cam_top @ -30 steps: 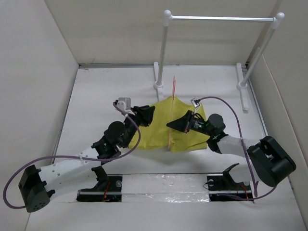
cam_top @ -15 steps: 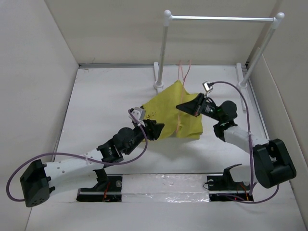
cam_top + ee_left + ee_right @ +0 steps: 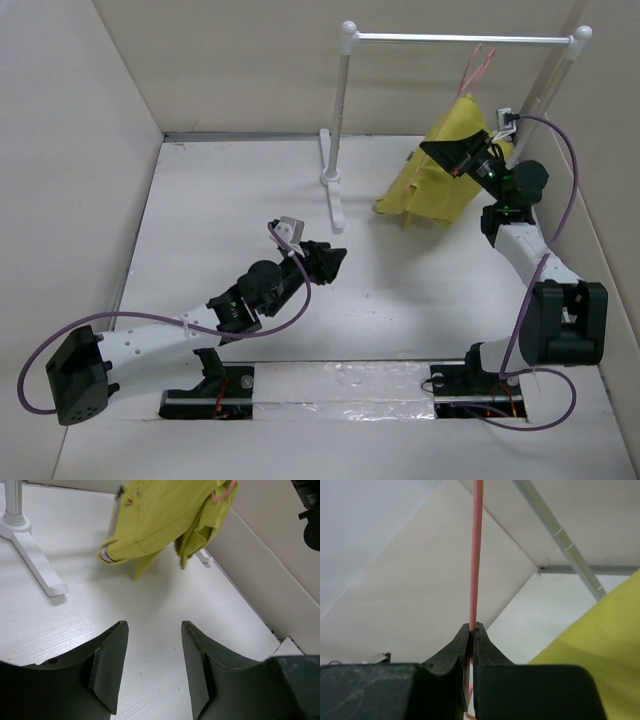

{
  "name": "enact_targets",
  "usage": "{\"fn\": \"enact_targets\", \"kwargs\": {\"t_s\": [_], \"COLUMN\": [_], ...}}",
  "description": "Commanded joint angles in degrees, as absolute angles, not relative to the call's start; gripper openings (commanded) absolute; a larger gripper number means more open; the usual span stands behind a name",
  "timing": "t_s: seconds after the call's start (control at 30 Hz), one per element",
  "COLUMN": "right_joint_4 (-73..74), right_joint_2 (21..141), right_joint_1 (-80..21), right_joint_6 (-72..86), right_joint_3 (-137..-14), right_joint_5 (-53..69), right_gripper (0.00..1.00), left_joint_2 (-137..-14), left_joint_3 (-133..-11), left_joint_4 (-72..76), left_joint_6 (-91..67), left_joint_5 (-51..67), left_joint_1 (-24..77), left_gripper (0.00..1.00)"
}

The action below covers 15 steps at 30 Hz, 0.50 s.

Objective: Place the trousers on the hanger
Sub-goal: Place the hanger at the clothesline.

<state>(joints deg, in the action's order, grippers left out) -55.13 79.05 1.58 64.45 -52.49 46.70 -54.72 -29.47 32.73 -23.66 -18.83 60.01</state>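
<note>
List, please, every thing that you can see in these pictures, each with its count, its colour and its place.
trousers: one, mustard yellow, draped on the hanger, hanging clear of the table by the rail's right post
hanger: one, pink wire, clamped in the right gripper, hook up near the rail's bar
rail: one, white posts and metal bar, far side of the table
table: one, white, under everything
cables: two, purple, one along each arm
left gripper: one, black, open, over the table's middle
right gripper: one, black, shut on the hanger, raised at far right
</note>
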Motion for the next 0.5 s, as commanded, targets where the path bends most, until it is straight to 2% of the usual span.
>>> {"fn": "enact_targets", "kwargs": {"t_s": [0.0, 0.27, 0.47], "right_joint_4": [-60.6, -58.7, -61.3], "right_joint_2": [80.1, 90.8, 96.6], "right_joint_1": [2.3, 3.6, 3.6], "right_joint_6": [63.1, 64.9, 68.1], "right_joint_3": [-61.2, -73.9, -77.6], "right_joint_5": [44.4, 44.7, 44.7], "right_gripper": [0.00, 0.00, 0.00], "left_joint_2": [-54.8, -55.3, -56.7], "left_joint_3": [-29.9, -28.7, -28.9], "left_joint_4": [36.2, 37.6, 37.8], "left_joint_6": [-24.3, -25.8, -26.0], "left_joint_5": [-18.3, -17.6, -17.1], "left_joint_1": [60.2, 60.2, 60.2], "left_gripper": [0.44, 0.43, 0.43]}}
